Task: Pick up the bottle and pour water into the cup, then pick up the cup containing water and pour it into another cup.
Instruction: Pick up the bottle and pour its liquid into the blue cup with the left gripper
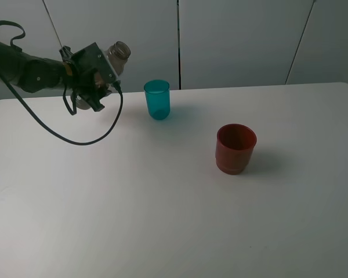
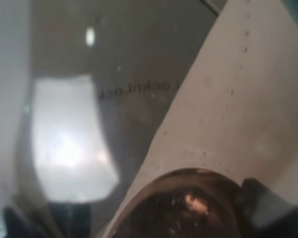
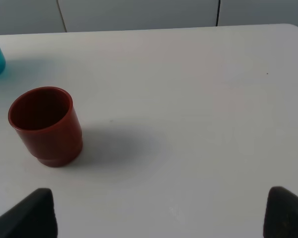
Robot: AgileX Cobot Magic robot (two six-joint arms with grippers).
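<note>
White table before pale panelled wall.

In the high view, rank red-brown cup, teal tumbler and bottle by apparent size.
Largest: squat opaque red-brown plastic cup.
Next: translucent teal plastic tumbler, farther away.
Unranked: smoky clear plastic bottle, partly hidden by the left claw.

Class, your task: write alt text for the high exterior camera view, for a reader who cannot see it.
The left gripper holds a smoky clear bottle tilted in the air, its open neck pointing up and to the right, near a teal cup standing on a white table. A wider red-brown cup stands upright nearer the camera, to the right.
</note>
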